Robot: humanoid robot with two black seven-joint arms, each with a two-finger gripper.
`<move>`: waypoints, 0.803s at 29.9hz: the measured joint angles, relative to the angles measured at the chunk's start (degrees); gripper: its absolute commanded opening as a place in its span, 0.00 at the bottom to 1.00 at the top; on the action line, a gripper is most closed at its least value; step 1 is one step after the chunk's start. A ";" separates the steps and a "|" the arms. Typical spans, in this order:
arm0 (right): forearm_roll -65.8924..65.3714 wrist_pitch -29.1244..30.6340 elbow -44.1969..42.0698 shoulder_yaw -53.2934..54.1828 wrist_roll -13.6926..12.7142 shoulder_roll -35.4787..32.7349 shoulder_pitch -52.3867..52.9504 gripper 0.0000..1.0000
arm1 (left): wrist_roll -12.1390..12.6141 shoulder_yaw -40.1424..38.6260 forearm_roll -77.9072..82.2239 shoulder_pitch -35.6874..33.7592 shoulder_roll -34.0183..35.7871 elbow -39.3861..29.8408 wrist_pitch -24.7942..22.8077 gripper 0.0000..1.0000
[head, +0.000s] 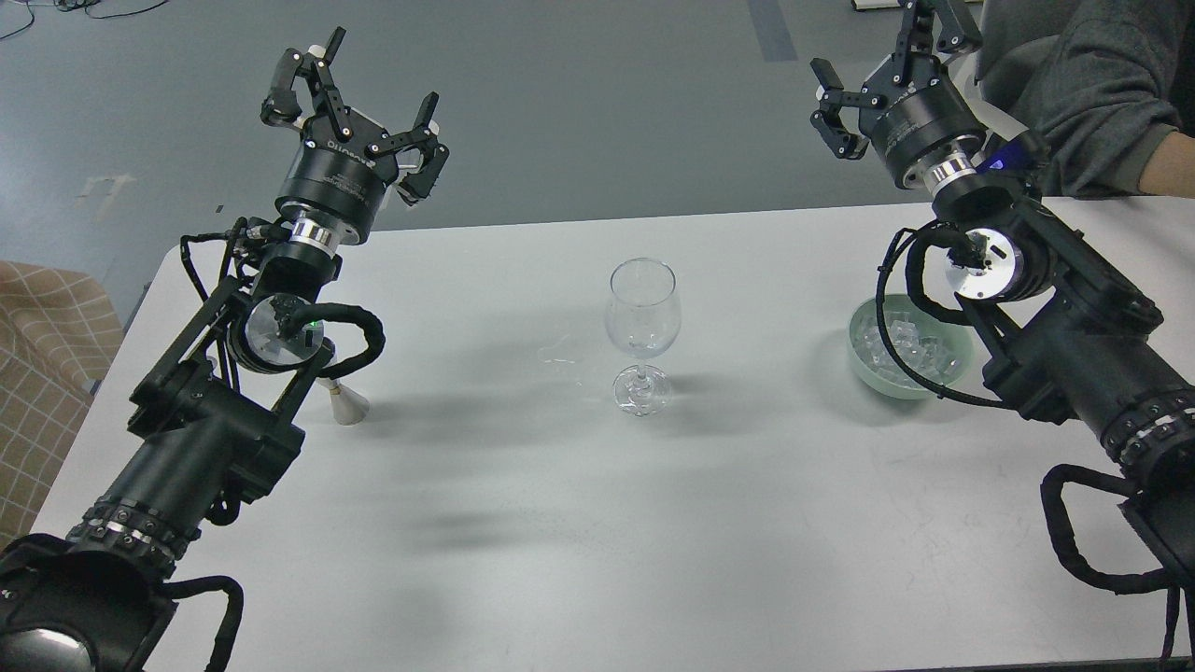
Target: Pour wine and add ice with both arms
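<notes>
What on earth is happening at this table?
A two-armed robot faces a white table, and neither arm holds anything. The left tool and right tool are both raised with fingers spread open. A wine glass stands upright mid-table, looking empty or nearly so. A pale green bowl of ice cubes sits partly under the right arm. A person in a grey sleeve sits at the far right corner.

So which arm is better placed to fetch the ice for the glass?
Right, probably. The bowl of ice sits on the table's right side, partly beneath the right arm, whose open gripper hangs above and beyond it. The left gripper, also open, is across the table, beyond the wine glass.
</notes>
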 measured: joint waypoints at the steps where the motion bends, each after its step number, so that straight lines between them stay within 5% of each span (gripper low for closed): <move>1: 0.85 0.18 -0.04 0.00 -0.15 -0.06 0.01 1.00 | 0.21 -0.27 -0.33 0.33 0.00 0.00 -0.09 0.99; 24: 1.45 0.28 -0.09 -0.26 0.15 -0.19 -0.58 1.00 | -1.39 -0.56 0.32 1.47 0.47 -0.76 1.20 0.99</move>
